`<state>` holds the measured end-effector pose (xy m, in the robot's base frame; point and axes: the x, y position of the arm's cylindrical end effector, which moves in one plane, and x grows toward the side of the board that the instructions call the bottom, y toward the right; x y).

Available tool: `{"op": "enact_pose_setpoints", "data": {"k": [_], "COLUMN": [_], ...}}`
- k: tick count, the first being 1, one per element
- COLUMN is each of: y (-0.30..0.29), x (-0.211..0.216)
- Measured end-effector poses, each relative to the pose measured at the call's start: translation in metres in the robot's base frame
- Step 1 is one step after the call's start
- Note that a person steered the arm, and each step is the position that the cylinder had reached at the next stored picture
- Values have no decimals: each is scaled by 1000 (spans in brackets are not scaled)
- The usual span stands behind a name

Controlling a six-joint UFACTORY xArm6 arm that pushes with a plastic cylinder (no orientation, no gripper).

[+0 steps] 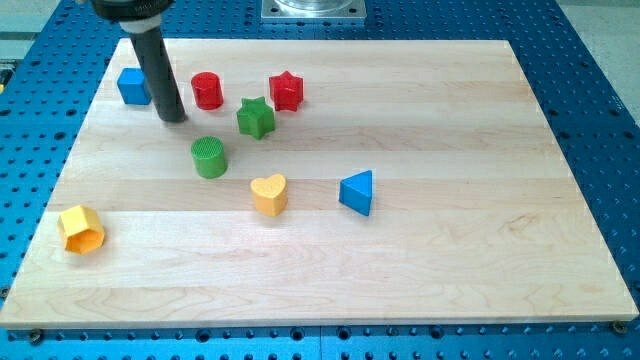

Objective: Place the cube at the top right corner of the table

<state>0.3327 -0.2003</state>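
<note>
Camera view, my tip point(173, 117) beside blue cube point(133, 86)

light: bright, even | shadows: soft, short | glare: faint on board point(420, 120) | focus: sharp

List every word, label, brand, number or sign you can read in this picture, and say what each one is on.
None: no readable text, number or sign shows anywhere.
The pale wooden board is plain.
The blue cube, just to the view's left of my tip, shows no marking.
The other coloured blocks are blank too.
The blue perforated metal table bears only holes.
</note>
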Motion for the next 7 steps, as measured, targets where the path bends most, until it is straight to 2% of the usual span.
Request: {"op": "enact_pose_setpoints", "data": {"k": [1,2,3,4,5,6,7], "y": [-24,-43,-57,21,-19,-76,-38], "x": [0,20,-25,-60,-34,-50,-86]}}
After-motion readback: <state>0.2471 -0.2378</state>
